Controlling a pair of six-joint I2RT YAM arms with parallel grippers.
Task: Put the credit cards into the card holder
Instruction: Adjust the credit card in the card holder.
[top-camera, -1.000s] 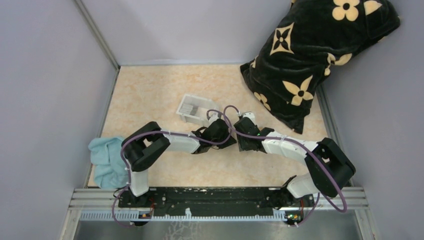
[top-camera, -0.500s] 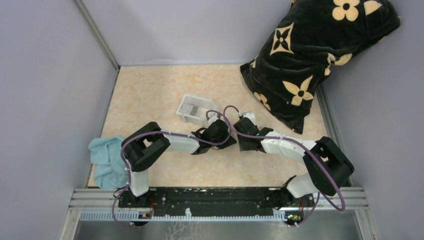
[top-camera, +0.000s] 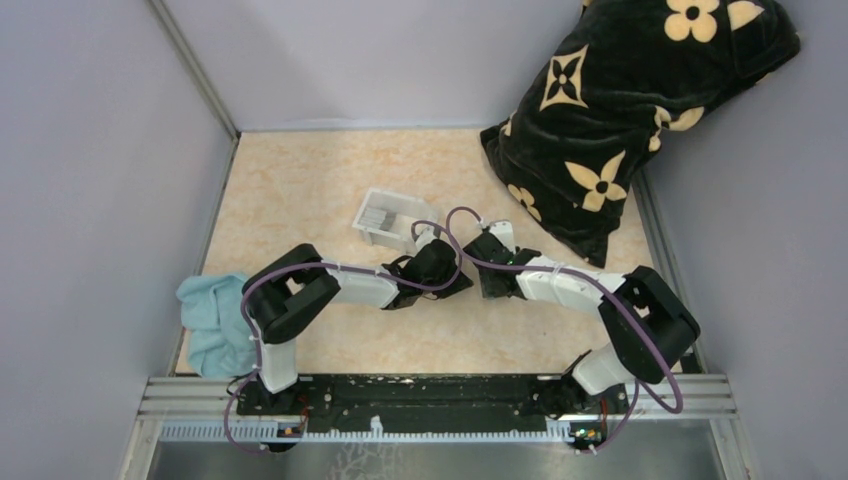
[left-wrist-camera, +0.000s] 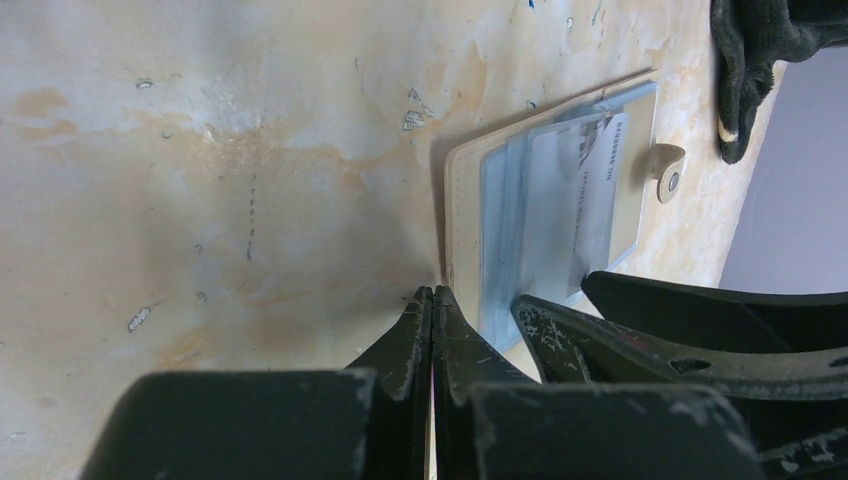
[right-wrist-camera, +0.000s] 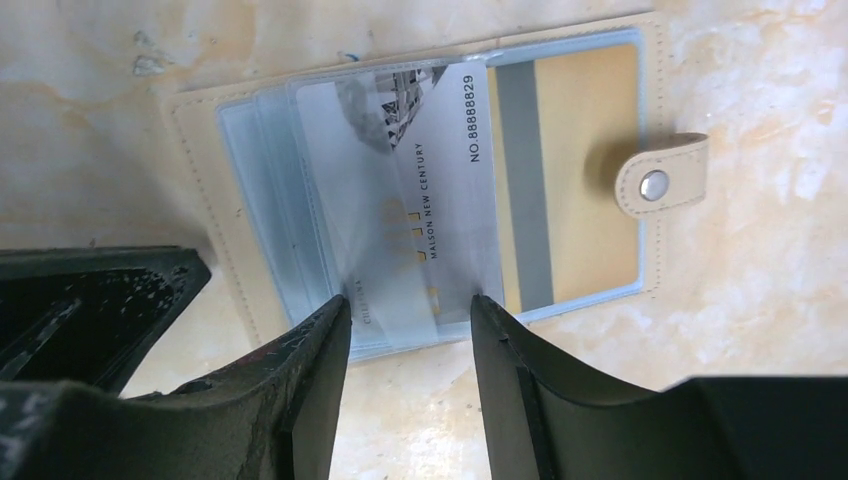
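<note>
The card holder (right-wrist-camera: 218, 200) lies open and flat on the table, blue-grey clear sleeves up and snap tab (right-wrist-camera: 655, 180) at the right. A tan-gold card (right-wrist-camera: 590, 160) sits inside a sleeve. A silvery credit card (right-wrist-camera: 430, 180) lies partly in the sleeves, its near end sticking out. My right gripper (right-wrist-camera: 408, 305) is open, one fingertip at each side of that near end. My left gripper (left-wrist-camera: 432, 292) is shut and empty, its tips against the card holder's (left-wrist-camera: 462, 230) near left edge. In the top view both grippers hide the card holder.
A clear white tray (top-camera: 385, 218) holding light grey cards (top-camera: 376, 216) stands just behind the grippers. A black flowered pillow (top-camera: 630, 110) fills the back right corner. A light blue cloth (top-camera: 212, 320) lies at the left edge. Walls close in on both sides.
The right arm has shifted a little left and away from its base, carrying its gripper slightly farther over the card holder. The left arm has not moved.
</note>
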